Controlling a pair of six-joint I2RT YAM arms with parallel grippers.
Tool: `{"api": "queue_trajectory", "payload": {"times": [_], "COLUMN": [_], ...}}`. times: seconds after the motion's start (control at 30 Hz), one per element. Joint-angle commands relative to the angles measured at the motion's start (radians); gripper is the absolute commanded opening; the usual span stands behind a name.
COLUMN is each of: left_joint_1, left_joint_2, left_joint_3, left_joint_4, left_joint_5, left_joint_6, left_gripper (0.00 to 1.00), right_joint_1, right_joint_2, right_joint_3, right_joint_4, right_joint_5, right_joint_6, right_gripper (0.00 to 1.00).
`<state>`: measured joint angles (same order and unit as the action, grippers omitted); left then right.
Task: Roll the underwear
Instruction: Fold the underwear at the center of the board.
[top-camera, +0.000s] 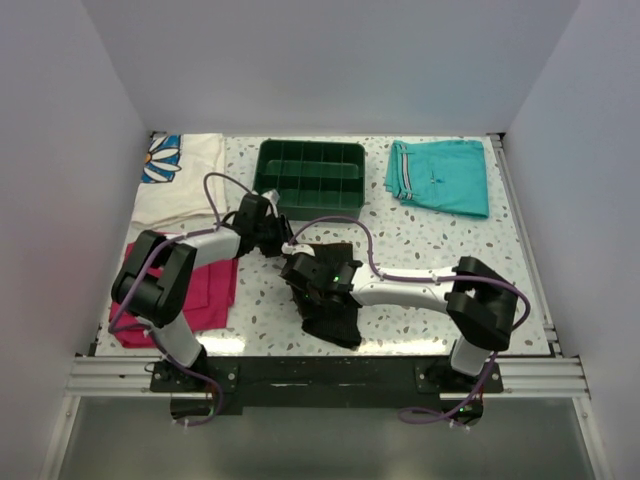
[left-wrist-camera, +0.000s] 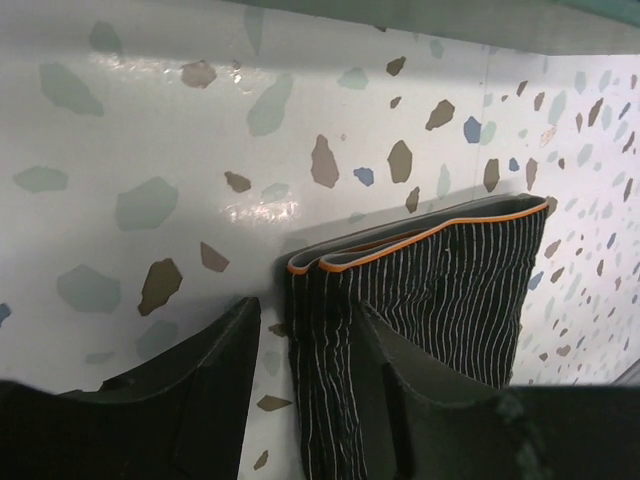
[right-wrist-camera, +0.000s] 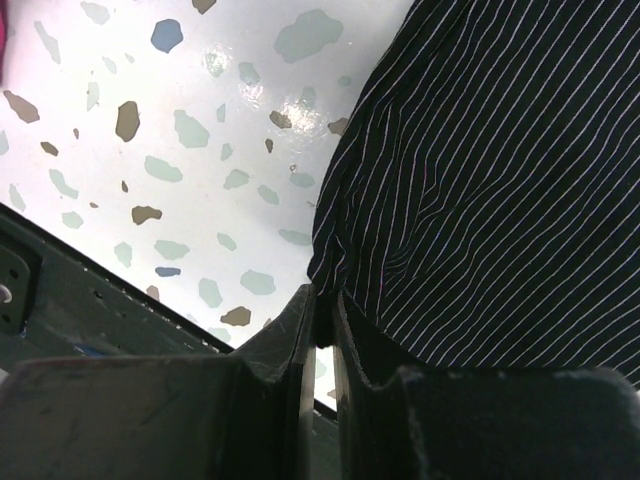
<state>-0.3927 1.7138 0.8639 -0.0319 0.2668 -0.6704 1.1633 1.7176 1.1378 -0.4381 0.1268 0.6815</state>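
We find the underwear (top-camera: 335, 325) on the table (top-camera: 430, 240) near the front middle, with the compartment tray (top-camera: 263, 170) behind it; the folded shorts (top-camera: 445, 178) lie far right, the flowered cloth (top-camera: 180, 180) far left, and the folded cloth (top-camera: 210, 290) near left, beside the underwear

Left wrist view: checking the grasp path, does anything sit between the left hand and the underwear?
Nothing visible. The left hand is open, its fingers straddling the folded edge of the underwear on the table.
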Motion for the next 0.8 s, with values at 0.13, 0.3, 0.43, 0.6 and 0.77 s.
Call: {"api": "queue_trajectory", "payload": {"times": [0.13,0.3,0.43,0.6,0.77], "left_joint_1": [0.006,0.006,0.006,0.006,0.006], "left_joint_2": [0.023,0.050,0.087,0.099,0.098], "left_joint_3": [-0.003,0.015,0.004,-0.011,-0.012], "left_joint_4": [0.096,0.053,0.062,0.092,0.098], "left_joint_5": [0.063,0.032,0.034,0.035,0.028], "left_joint_6": [-0.004,0.014,0.020,0.011,0.003], "left_gripper": [0.56,0.57,0.50,0.38,0.24], "right_joint_1": [-0.008,-0.010,-0.010,-0.010,-0.011], "right_joint_2": [0.013,0.017,0.017,0.022,0.019], "right_joint_3": [-0.004,-0.001,0.000,0.002,-0.003], "right_joint_4": [0.022,0.018,0.019,0.021,0.015], "right_joint_5": [-0.019,-0.021,-0.021,-0.024,-0.019], "right_joint_6": [0.015,0.012,0.010,0.009,0.006], "right_gripper": [0.13,0.14,0.14,0.14,0.15]}}
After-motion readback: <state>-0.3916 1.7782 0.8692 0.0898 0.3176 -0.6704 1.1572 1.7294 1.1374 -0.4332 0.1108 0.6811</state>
